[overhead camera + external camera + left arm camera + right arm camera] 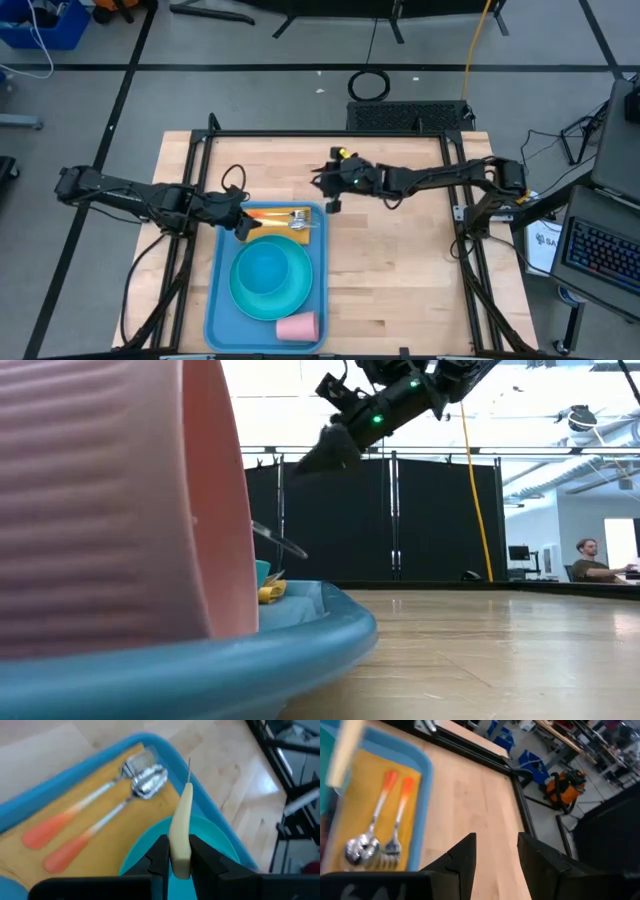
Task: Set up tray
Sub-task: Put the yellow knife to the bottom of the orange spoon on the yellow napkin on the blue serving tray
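The pale wooden counter carries the light-blue tray directly; the tray lies at the near edge, left of the counter's middle.

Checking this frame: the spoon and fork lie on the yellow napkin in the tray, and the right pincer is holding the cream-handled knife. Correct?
Not quite: the left pincer, not the right, holds the cream-handled knife, as the left wrist view shows. The right pincer is empty. The spoon and fork do lie on the yellow napkin in the tray.

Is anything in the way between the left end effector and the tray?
Nothing visible. The left end effector, shut on a cream-handled knife, hangs over the tray's far end, above the napkin and plate. The right end effector is off to the side.
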{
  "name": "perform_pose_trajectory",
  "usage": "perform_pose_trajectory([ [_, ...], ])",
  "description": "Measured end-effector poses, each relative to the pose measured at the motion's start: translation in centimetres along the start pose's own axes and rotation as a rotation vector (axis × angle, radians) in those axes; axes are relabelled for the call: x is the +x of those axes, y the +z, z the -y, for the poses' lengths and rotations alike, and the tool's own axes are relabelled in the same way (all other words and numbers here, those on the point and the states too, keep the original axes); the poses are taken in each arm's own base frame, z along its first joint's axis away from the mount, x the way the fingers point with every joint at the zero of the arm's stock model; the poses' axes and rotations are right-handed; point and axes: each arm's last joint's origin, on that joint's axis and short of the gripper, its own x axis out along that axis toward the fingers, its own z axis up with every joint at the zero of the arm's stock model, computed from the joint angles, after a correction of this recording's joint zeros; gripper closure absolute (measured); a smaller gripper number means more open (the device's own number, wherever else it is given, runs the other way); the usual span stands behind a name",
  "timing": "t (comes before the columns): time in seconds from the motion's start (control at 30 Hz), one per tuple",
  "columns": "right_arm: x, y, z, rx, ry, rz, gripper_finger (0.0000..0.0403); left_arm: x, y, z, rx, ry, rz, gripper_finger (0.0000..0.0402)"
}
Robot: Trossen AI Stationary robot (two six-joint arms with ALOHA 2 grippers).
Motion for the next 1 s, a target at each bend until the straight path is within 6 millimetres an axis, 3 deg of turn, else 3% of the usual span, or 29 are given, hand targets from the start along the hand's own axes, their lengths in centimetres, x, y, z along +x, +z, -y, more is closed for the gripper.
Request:
perform_pose_trajectory([
  [0.23, -3.5, -1.8, 2.8, 0.081, -0.109, 0.065, 0.0270, -0.6, -0.5, 0.1, 0.029, -0.037, -0.058, 0.0349],
  [0.47, -5.9, -3.9, 3.5, 0.130, -0.207, 0.174, 0.0271, -0.7, -1.3, -0.6, 0.015, 0.038, -0.133, 0.0349],
  [1.0, -6.2, -4.6, 4.4, 0.174, -0.238, 0.175, 0.0271, -0.8, -2.3, -0.9, -0.023, 0.092, -0.162, 0.0349],
])
